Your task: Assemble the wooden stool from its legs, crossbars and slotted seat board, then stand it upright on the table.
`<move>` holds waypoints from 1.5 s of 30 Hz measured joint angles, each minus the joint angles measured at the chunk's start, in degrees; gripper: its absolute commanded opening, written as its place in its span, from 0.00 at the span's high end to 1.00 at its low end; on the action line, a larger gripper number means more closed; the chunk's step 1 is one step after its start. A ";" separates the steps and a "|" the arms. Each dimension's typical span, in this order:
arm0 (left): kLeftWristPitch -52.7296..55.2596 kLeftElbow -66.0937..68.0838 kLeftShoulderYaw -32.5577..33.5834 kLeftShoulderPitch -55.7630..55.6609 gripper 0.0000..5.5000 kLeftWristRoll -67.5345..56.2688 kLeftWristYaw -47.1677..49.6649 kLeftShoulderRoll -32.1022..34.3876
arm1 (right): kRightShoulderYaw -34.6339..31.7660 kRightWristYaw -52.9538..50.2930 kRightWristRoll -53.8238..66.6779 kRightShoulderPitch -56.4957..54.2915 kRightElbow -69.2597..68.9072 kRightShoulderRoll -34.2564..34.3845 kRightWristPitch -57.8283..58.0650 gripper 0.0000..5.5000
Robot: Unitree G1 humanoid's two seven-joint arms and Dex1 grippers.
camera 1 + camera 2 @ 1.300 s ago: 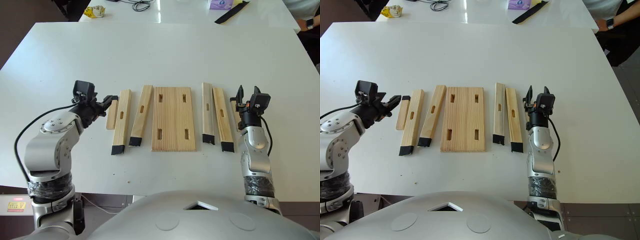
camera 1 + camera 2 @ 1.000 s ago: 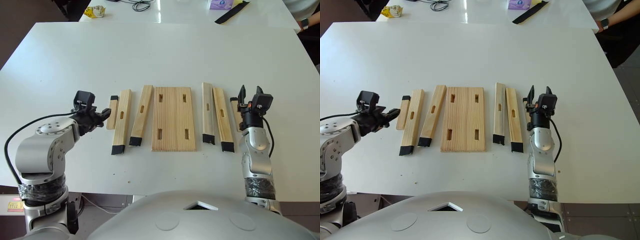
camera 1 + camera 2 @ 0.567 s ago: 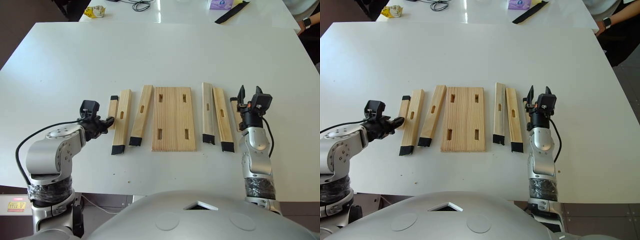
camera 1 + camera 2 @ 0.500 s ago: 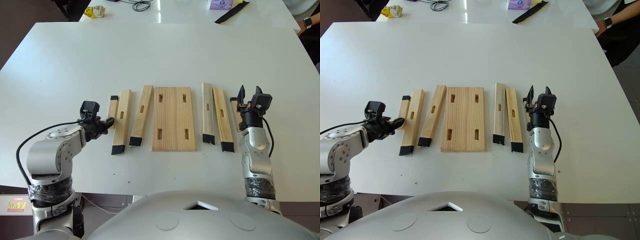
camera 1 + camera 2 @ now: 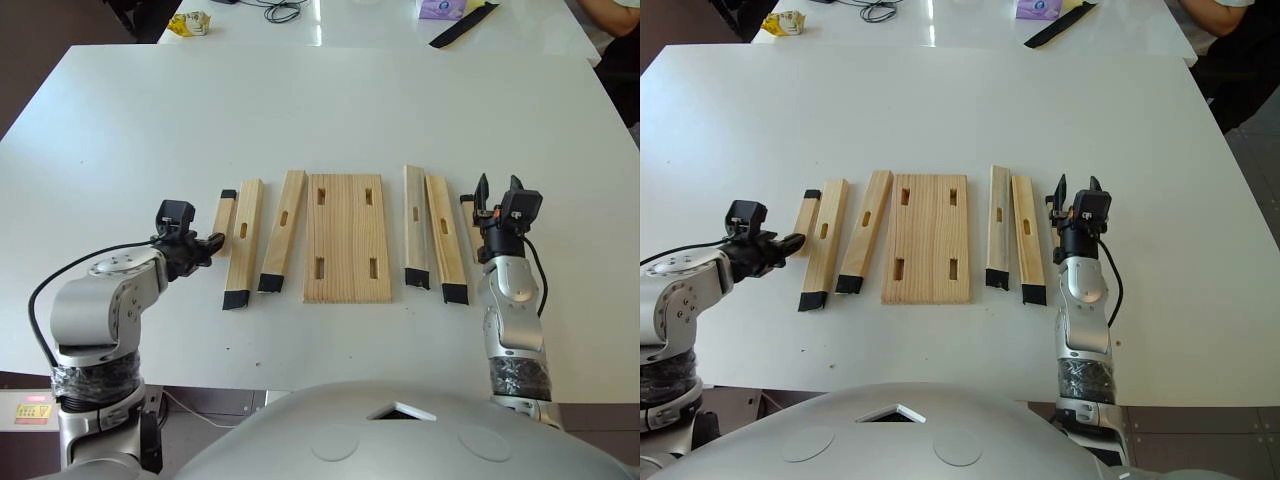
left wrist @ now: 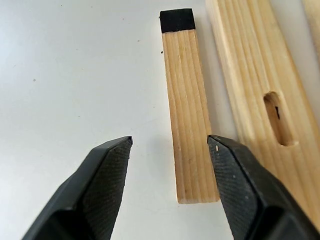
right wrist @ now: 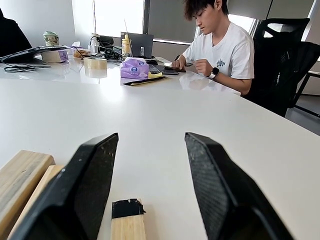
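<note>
The slotted seat board (image 5: 346, 238) lies flat in the middle of the white table (image 5: 320, 110). Two legs (image 5: 242, 243) (image 5: 282, 232) lie to its left and two legs (image 5: 414, 227) (image 5: 446, 239) to its right, all with black-taped ends. A short crossbar (image 6: 187, 110) lies outermost on the left. My left gripper (image 6: 170, 140) is open at its near end, one finger on each side, not touching it. My right gripper (image 5: 498, 185) stands open and pointing forward, just above a second short crossbar (image 7: 127, 222) at the far right.
A second table stands behind with a yellow packet (image 5: 189, 22), a purple pack (image 5: 442, 8) and a black strap (image 5: 463, 24). The white table has bare room beyond the parts and along its near edge.
My left gripper has swung from beside the far end of the left crossbar down to its near end. The right arm has stayed still.
</note>
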 measured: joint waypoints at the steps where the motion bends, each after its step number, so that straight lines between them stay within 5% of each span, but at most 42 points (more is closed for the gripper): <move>1: -0.48 0.73 0.02 0.03 0.49 0.05 -0.31 1.10 | -0.03 -0.02 -0.01 0.08 -0.03 0.01 0.06 0.55; 21: 1.35 4.07 0.84 -2.98 0.49 -0.85 -1.50 0.97 | 0.14 0.08 -0.10 0.18 -0.18 0.23 0.28 0.55; 37: -12.78 14.27 -7.74 -3.18 0.49 0.04 -10.00 8.55 | 0.80 0.71 -0.12 0.58 -0.66 0.18 1.14 0.55; 45: -14.78 17.89 -8.43 -4.11 0.74 -0.40 -12.22 8.92 | 0.85 1.23 -0.12 0.28 -0.66 -0.04 1.46 0.55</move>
